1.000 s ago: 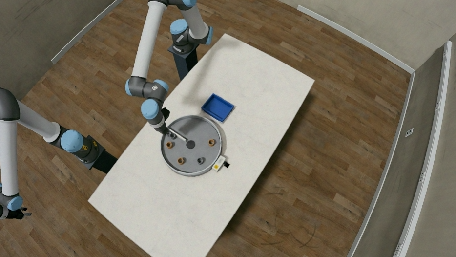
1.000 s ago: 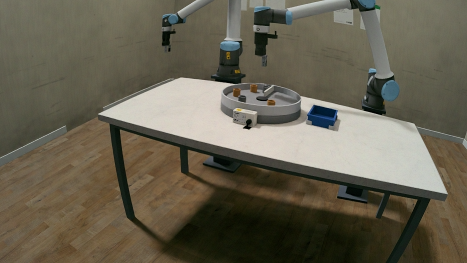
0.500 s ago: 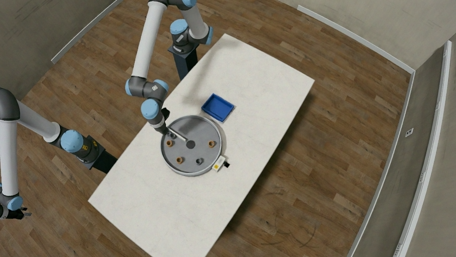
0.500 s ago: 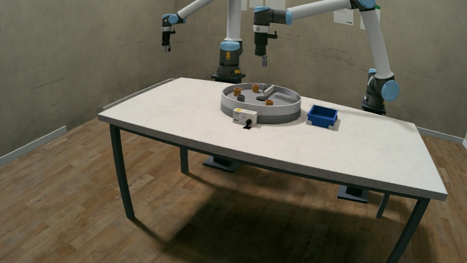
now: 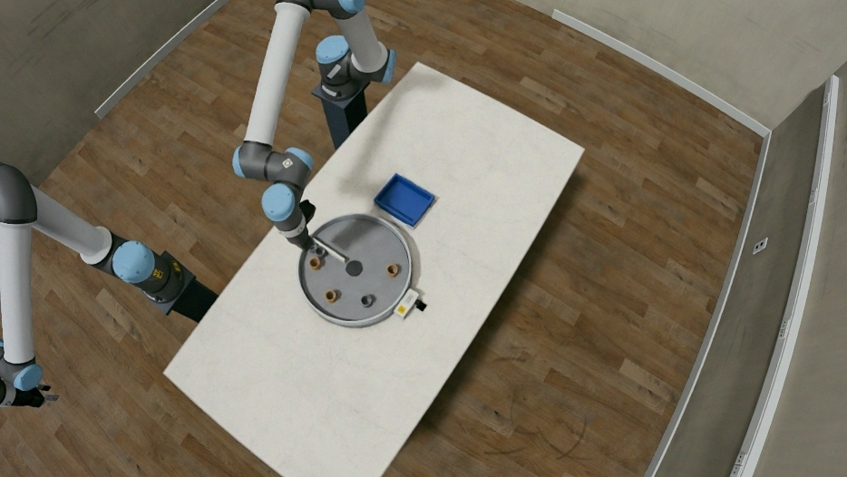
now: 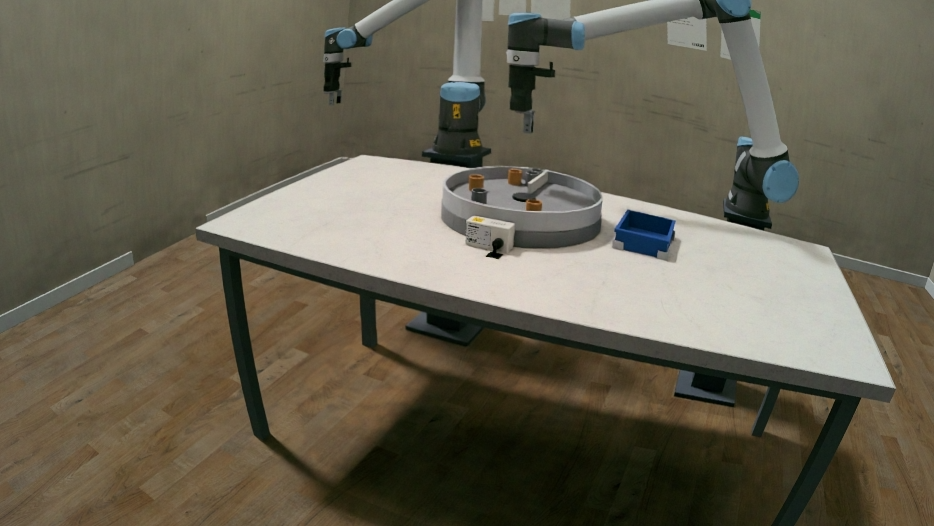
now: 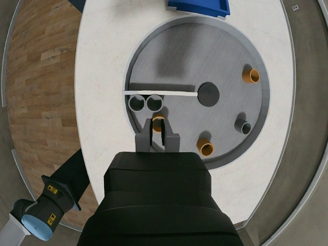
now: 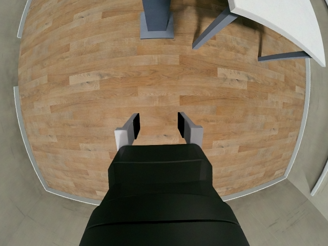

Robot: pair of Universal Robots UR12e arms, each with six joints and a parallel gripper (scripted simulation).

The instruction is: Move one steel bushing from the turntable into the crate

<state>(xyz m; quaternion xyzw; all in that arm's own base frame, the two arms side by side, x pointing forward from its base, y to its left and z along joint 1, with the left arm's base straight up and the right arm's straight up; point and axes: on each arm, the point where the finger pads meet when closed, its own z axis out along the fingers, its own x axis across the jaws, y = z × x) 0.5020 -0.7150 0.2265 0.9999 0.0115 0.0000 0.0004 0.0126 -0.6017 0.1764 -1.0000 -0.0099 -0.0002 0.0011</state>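
My left pincer hangs above the turntable, its fingers a little spread with nothing pinched; an orange bushing shows between them from my wrist, standing on the disc well below. My right pincer is spread wide over the floor, off beside the desk. All three steel bushings I can see are on the turntable: an outer steel bushing by the rim and an inner steel bushing sit side by side along the white bar, while a lone steel bushing stands between two more orange ones. The blue crate lies level within its corner guides, near the turntable, and I see no bushing inside

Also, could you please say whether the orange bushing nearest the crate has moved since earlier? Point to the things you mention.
Yes, the orange bushing [image 5: 389, 274] [image 6: 533, 205] [image 7: 246, 76] has moved toward the white box [image 5: 405, 303] [image 6: 490, 228] by the turntable [image 5: 370, 237] [image 6: 555, 225] [image 7: 227, 52].
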